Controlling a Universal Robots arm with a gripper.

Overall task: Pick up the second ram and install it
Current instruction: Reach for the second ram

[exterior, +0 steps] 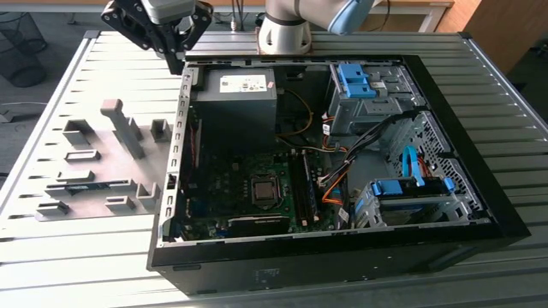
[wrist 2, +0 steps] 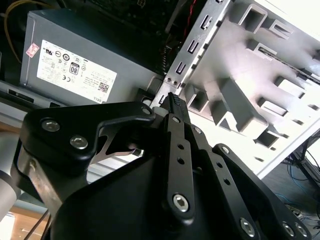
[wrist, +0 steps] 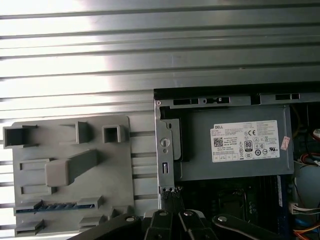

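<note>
The second ram (exterior: pixel 88 187) is a thin blue-green stick lying in a long slot of the grey holder plate (exterior: pixel 102 144), at the exterior view's left of the open computer case (exterior: pixel 342 256). The first wrist view shows the ram (wrist: pixel 55 206) in that slot near the plate's (wrist: pixel 120 165) edge. My gripper (exterior: pixel 177 63) hangs above the case's back corner beside the power supply (exterior: pixel 235 102), well away from the ram. Its black fingers (wrist 2: pixel 172 107) are pressed together, shut on nothing. In the first wrist view the gripper (wrist: pixel 170 194) sits over the case wall.
Several grey block holders (exterior: pixel 124 128) stand up from the plate. Inside the case lie the motherboard with long black slots (exterior: pixel 299 183), orange and black cables (exterior: pixel 342 179), and blue-tabbed drive cages (exterior: pixel 411 192). The ribbed metal table (exterior: pixel 86 256) spreads around them.
</note>
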